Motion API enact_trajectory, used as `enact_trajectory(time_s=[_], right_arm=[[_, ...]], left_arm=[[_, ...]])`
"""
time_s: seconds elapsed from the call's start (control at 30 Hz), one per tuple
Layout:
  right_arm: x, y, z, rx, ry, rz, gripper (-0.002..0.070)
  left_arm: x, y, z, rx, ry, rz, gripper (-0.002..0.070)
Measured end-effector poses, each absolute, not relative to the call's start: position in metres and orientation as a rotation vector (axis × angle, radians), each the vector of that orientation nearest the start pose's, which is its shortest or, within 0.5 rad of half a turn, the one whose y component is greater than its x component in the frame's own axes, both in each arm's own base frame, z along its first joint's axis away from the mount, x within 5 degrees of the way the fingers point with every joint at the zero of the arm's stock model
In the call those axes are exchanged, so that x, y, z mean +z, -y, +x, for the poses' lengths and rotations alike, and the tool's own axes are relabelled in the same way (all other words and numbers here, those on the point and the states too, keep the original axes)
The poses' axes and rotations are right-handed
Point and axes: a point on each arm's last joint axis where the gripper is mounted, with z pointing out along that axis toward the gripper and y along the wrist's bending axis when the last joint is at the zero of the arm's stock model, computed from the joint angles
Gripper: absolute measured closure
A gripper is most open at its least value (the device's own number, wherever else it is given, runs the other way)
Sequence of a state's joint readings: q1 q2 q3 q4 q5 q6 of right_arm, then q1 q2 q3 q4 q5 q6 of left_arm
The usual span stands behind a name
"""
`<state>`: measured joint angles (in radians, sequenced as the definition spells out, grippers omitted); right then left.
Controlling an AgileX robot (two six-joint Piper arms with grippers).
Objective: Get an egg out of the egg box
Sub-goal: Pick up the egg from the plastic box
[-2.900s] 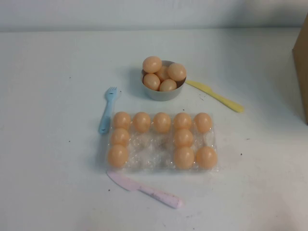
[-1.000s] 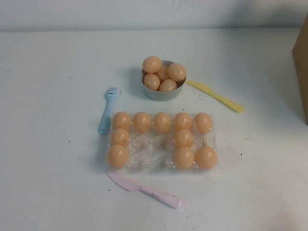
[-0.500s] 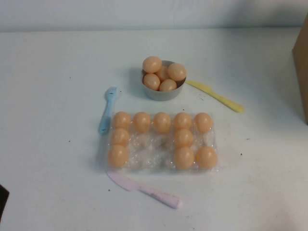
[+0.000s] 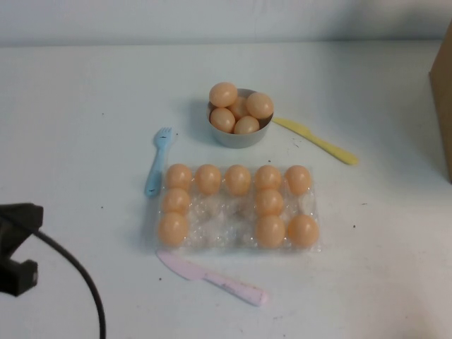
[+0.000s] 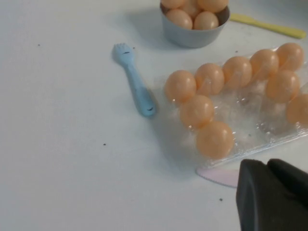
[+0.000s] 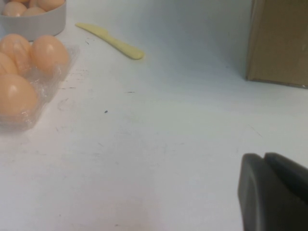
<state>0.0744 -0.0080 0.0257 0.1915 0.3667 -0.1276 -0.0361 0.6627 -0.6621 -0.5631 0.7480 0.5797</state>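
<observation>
The egg box [image 4: 219,215] is a clear plastic tray in the middle of the table, holding several peach-orange eggs. The egg in its near-left cup [image 4: 173,228] also shows in the left wrist view [image 5: 214,139]. My left gripper [image 4: 28,215] is at the table's near-left edge, well left of the box. It is shut and empty in the left wrist view [image 5: 267,166]. My right gripper [image 6: 264,158] is shut and empty, over bare table right of the box [image 6: 48,82]. It is out of the high view.
A grey metal bowl [image 4: 236,134] with several eggs stands behind the box. A blue fork [image 4: 157,162] lies left of the box, a pink knife [image 4: 212,279] in front, a yellow knife [image 4: 318,141] at the back right. A cardboard box [image 4: 443,99] stands at the right edge.
My left arm has come into the high view at the lower left, moving in toward the table. The eggs, box and utensils have not moved.
</observation>
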Motion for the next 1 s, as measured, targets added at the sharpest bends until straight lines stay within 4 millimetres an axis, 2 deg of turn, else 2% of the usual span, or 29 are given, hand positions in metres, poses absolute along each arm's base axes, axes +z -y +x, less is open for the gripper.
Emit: enact_trajectory(time_s=[0.17, 0.43, 0.63, 0.77, 0.87, 1.0], right_arm=[[0.173, -0.010, 0.052, 0.151, -1.863, -0.069, 0.0694], [0.173, -0.010, 0.052, 0.151, -1.863, -0.069, 0.0694], [0.173, -0.010, 0.052, 0.151, -1.863, -0.069, 0.0694], [0.173, -0.010, 0.052, 0.151, -1.863, -0.069, 0.0694], [0.173, -0.010, 0.052, 0.151, -1.863, -0.069, 0.0694], [0.173, -0.010, 0.052, 0.151, -1.863, -0.069, 0.0694]], left_arm=[[0.334, 0.045, 0.150, -0.259, -2.157, 0.551, 0.0678], [0.338, 0.085, 0.189, -0.254, -2.283, 0.698, 0.0678], [0.327, 0.120, 0.217, -0.207, -2.438, 0.862, 0.0678], [0.312, 0.141, 0.233, -0.168, -2.521, 0.985, 0.0673], [0.296, 0.157, 0.247, -0.150, -2.572, 1.069, 0.0586], [0.281, 0.167, 0.263, -0.151, -2.633, 1.023, 0.0333]])
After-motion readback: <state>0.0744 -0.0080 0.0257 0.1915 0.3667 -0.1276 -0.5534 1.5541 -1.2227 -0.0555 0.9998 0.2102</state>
